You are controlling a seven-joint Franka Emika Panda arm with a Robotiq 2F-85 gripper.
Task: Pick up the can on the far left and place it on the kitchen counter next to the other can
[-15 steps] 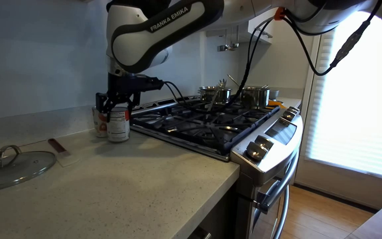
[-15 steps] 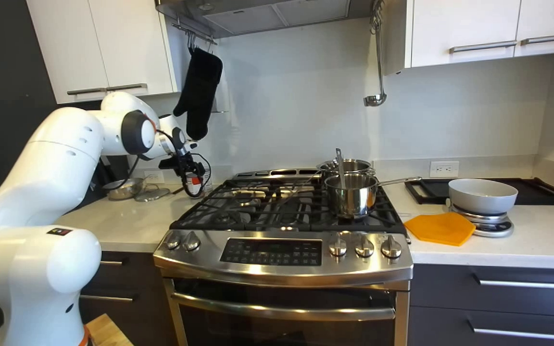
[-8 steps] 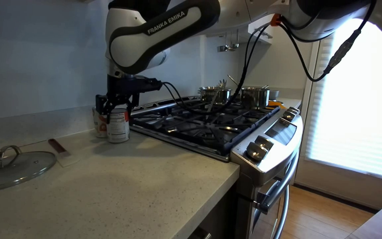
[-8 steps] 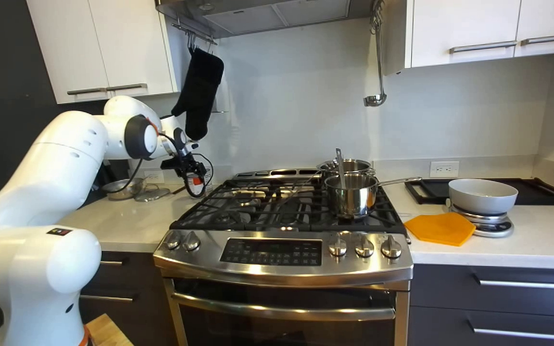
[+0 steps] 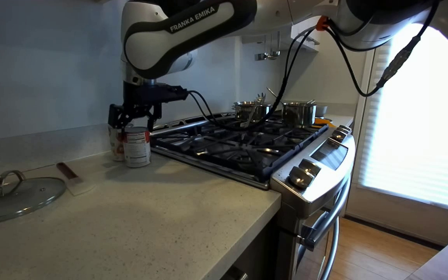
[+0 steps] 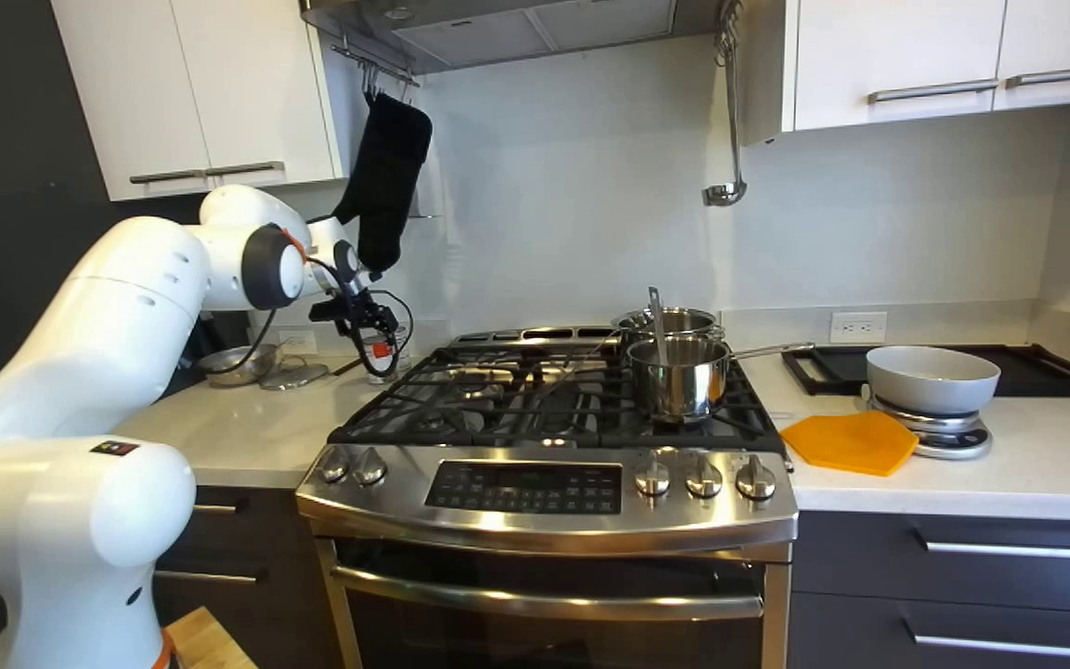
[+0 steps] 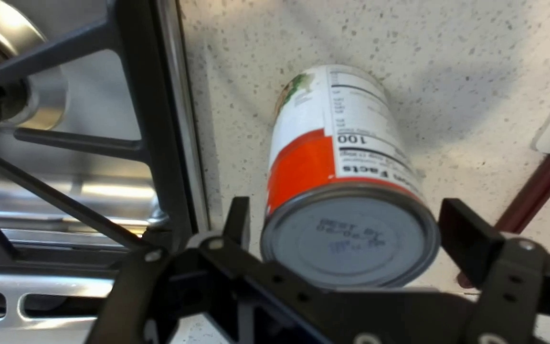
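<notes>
A can (image 5: pixel 137 149) with a white label and orange-red patch stands upright on the beige speckled kitchen counter (image 5: pixel 150 217), close to the stove's edge. The other can (image 5: pixel 116 146), also white with an orange-red mark, stands just behind it near the wall, partly hidden. My gripper (image 5: pixel 135 125) is open around the top of the near can. In the wrist view the near can (image 7: pixel 351 143) sits between the spread fingertips of my gripper (image 7: pixel 349 229); a gap shows on the left and the right finger is close to the rim. The other can is out of the wrist view.
The gas stove (image 5: pixel 228 149) borders the cans closely, with steel pots (image 5: pixel 298 114) on its far side. A glass pot lid (image 5: pixel 25 200) and a red-handled spatula (image 5: pixel 66 170) lie on the counter beside the cans. The wall rises right behind them.
My gripper has risen a little, so its fingertips sit higher on the near can and more of the can shows. The near can stays on the counter, shifted very slightly.
</notes>
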